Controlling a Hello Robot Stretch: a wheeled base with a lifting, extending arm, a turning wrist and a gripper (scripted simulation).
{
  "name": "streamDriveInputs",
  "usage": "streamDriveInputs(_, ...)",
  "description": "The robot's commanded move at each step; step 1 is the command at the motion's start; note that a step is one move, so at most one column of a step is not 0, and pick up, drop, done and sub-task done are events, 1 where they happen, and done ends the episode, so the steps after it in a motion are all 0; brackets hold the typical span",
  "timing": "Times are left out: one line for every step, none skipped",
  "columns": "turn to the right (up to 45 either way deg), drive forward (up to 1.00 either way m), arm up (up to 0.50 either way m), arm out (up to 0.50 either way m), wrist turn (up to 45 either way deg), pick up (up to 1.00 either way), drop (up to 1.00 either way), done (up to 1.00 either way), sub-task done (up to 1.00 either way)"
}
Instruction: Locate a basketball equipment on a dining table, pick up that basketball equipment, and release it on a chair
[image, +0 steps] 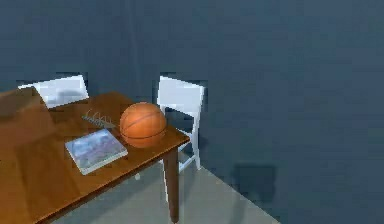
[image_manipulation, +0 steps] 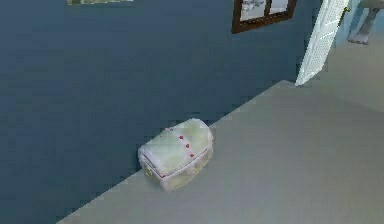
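Where the wooden table reaches its far corner, an orange basketball rests on the top. A book lies at the ball's 8 o'clock. A white chair stands at its 2 o'clock, just past the table edge, and a second chair stands at 10 o'clock. In the arm side view a pale chest sits on the floor against the blue wall, with a white door at its 2 o'clock. How the gripper's fingers stand cannot be told.
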Motion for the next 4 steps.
streamDriveInputs(-45.0,0.00,0.00,0.00,0.0,0.00,0.00,0.00,0.00)
streamDriveInputs(-45.0,0.00,0.00,0.00,0.0,0.00,0.00,0.00,0.00)
streamDriveInputs(-15.0,0.00,0.00,0.00,0.0,0.00,0.00,0.00,0.00)
streamDriveInputs(45.0,0.00,0.00,0.00,0.0,0.00,0.00,0.00,0.00)
